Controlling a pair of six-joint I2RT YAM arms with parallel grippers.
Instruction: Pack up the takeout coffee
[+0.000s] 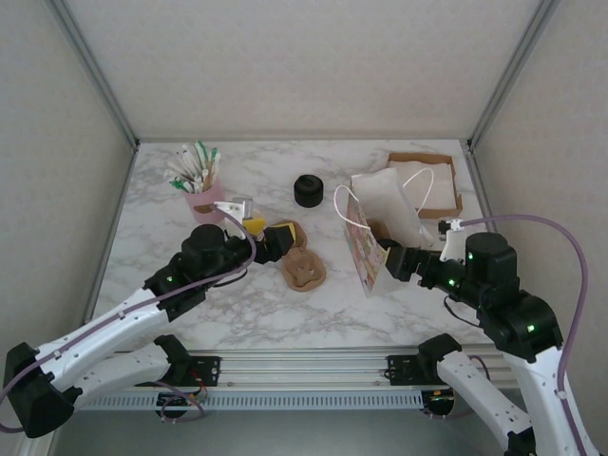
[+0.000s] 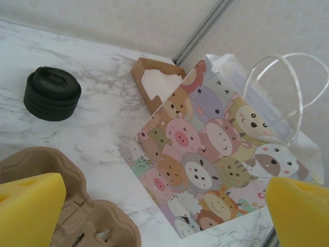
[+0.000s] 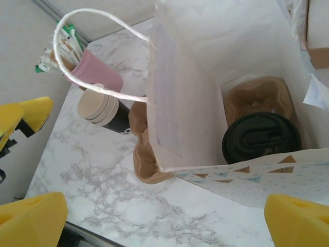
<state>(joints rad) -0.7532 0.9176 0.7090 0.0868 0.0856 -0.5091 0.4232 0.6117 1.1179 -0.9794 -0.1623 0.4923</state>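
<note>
Marble table (image 1: 237,304), takeout coffee (image 3: 261,136) — low inside bag (image 3: 190,103)

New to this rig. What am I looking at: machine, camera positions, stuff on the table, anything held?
It's a robot: left arm and right arm bolted at the near edge of a marble table, each ending in a two-finger claw. One picture looks down from above and behind; the other two come from wrist cameras. On it: a cartoon-animal gift bag, cup carrier, stacked black lids, stacked paper cups, a pink cup of stirrers. The lidded takeout coffee sits inside the bag. The left claw and right claw are open, holding nothing.
</note>
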